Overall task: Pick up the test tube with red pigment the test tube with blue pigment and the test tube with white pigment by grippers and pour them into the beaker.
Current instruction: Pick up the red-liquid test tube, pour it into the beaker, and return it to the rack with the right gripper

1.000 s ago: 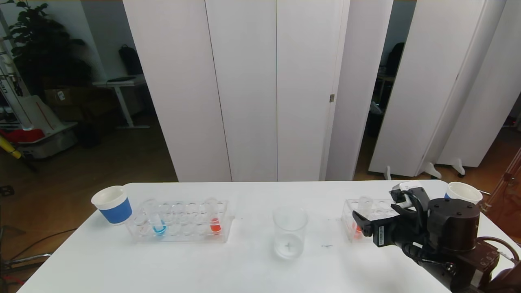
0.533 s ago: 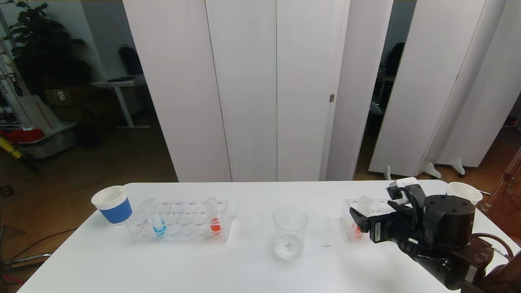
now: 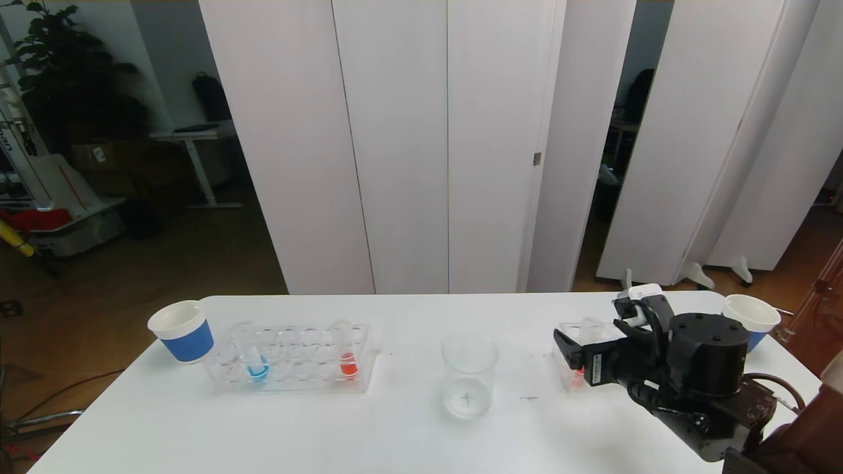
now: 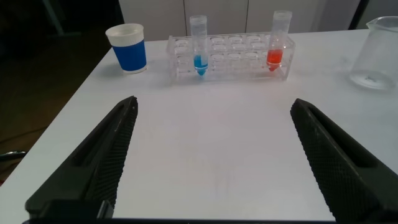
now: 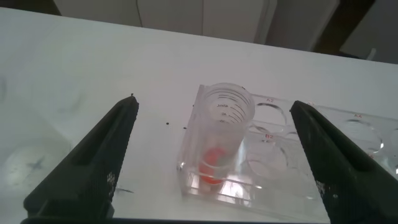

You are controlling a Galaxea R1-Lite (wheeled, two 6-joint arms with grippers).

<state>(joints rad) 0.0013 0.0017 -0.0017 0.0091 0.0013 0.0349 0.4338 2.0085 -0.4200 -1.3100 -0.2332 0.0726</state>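
The right gripper (image 3: 568,345) is seen with its black fingers spread wide, holding nothing, raised just above the near end of a clear rack (image 3: 609,337) to the right of the beaker (image 3: 468,376). In the right wrist view, a wide-mouthed tube with a red-orange bottom (image 5: 222,140) is framed between the spread fingers (image 5: 93,163), standing upright in the rack's end hole, untouched. The left gripper (image 4: 214,162) is also spread wide and empty; it is out of sight in the head view and is aimed across bare table toward the second rack.

A white table (image 3: 395,434) is shown with the beaker standing upright near its middle. Well to the left of the beaker, a longer clear rack (image 3: 293,359) is placed. The test tube with blue pigment (image 3: 254,361) is held upright in that rack, at the end far from the beaker. A red-bottomed tube (image 3: 346,355) is held at the end nearer the beaker. A blue-sleeved paper cup (image 3: 182,330) is set beyond that rack, and another cup (image 3: 751,316) stands farthest right of the beaker.
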